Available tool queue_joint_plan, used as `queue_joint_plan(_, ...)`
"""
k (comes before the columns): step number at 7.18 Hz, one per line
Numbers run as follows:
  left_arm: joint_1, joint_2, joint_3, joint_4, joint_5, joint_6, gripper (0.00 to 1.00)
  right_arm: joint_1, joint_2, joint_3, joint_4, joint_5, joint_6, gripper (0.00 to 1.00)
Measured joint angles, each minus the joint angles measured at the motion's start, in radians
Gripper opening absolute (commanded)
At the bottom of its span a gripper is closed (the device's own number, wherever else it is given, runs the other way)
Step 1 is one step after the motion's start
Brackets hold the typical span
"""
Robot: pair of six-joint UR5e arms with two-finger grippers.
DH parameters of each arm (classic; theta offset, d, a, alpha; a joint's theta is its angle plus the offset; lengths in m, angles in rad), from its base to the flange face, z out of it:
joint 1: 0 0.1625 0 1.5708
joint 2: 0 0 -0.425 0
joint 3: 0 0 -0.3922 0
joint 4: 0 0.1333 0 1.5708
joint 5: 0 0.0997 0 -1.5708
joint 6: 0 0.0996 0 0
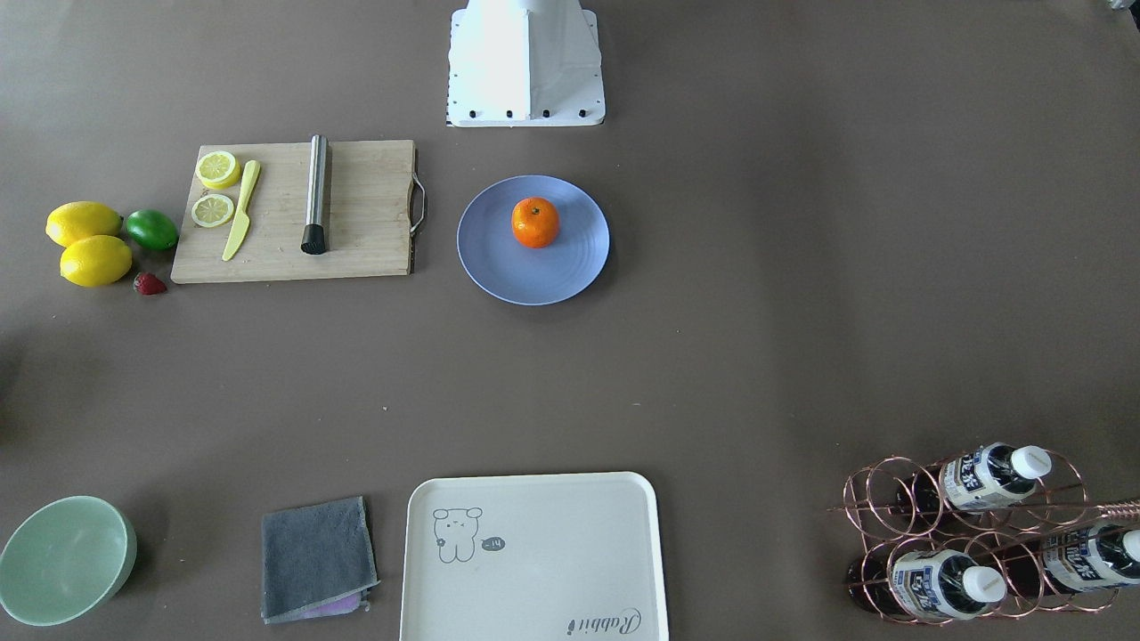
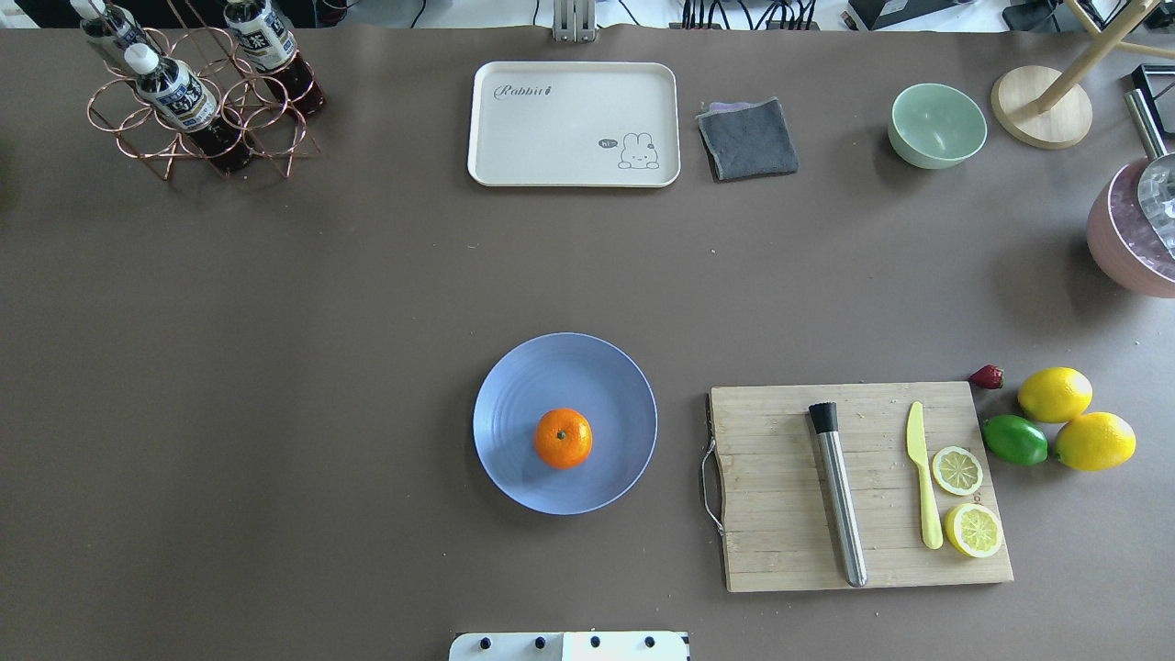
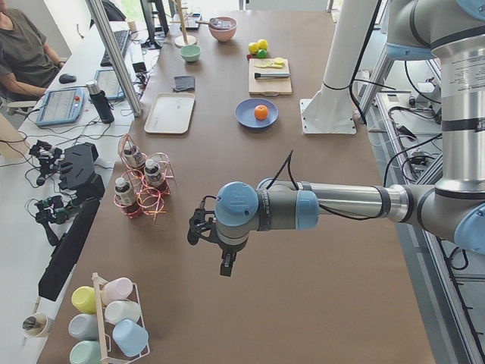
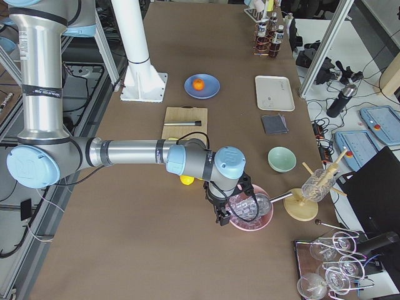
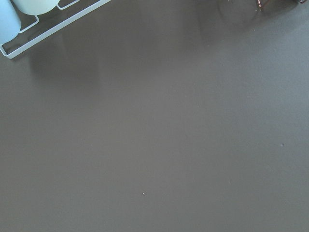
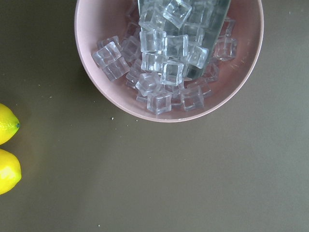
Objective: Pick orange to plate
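Orange fruit on blue: the orange [image 1: 535, 223] lay on the plate [image 1: 499, 267], stem dimple up, resting a little off centre toward the robot's base [image 1: 525, 62]. The plate stood on the brown bench [image 1: 757, 338], between the base and the cream tray [image 1: 534, 552]. A wooden cutting board [image 1: 365, 214] sat just beside the plate on the robot's right, with two lemons [image 1: 85, 223] and a lime [image 1: 152, 229] beyond it.

The left tool [image 3: 198, 231] hung over bare bench at the far left end, well apart from the plate. The right tool [image 4: 220, 215] hung at the far right end, just beside a pink bowl of ice cubes [image 6: 96, 96]. Both tools appeared only in the side views, so whether their fingers were spread or pressed together could not be told. Neither touched the orange.
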Motion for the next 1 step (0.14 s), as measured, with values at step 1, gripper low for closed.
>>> queue_joint_plan(1, 0.0, 0.0, 0.0, -0.001, 0.0, 0.002, 0.97, 0.0, 0.0, 0.001, 0.0, 0.001, 0.0, 1.0)
